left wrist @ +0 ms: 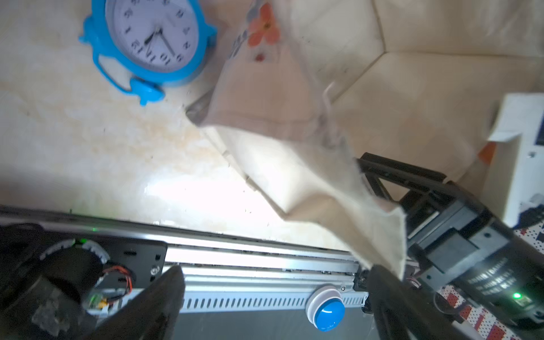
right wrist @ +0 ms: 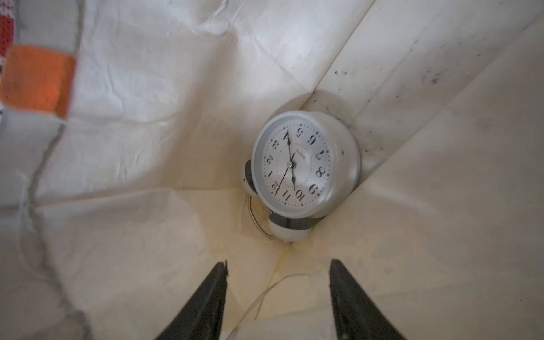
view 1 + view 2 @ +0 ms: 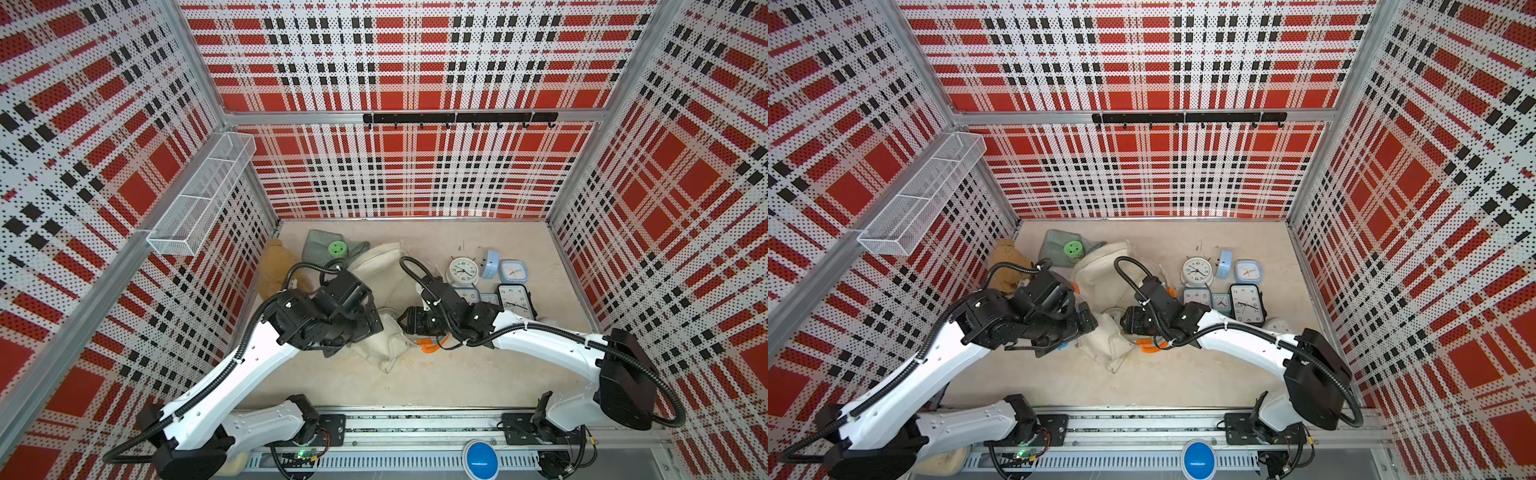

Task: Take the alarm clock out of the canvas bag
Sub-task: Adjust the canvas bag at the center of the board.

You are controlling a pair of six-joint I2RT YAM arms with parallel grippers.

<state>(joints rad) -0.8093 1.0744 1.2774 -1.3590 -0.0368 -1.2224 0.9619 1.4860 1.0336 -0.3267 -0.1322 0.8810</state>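
Note:
The cream canvas bag (image 3: 380, 266) (image 3: 1100, 270) lies crumpled mid-table between both arms, its orange handles (image 3: 432, 345) towards the front. Deep inside it, in the right wrist view, a white twin-bell alarm clock (image 2: 306, 167) rests in a fold of the bag (image 2: 147, 147). My right gripper (image 2: 279, 262) (image 3: 401, 322) is inside the bag's mouth, short of the clock, its jaws apart with nothing between them. My left gripper (image 1: 276, 273) (image 3: 374, 326) stands wide open beside the bag; a corner of the bag (image 1: 294, 123) hangs by one finger.
A blue twin-bell clock (image 1: 150, 38) lies on the table under my left arm. Several more clocks (image 3: 463, 270) (image 3: 515, 299) stand back right. A teddy bear (image 3: 276, 266) and a grey-green cloth (image 3: 320, 245) lie back left. A blue button (image 3: 481, 457) sits on the front rail.

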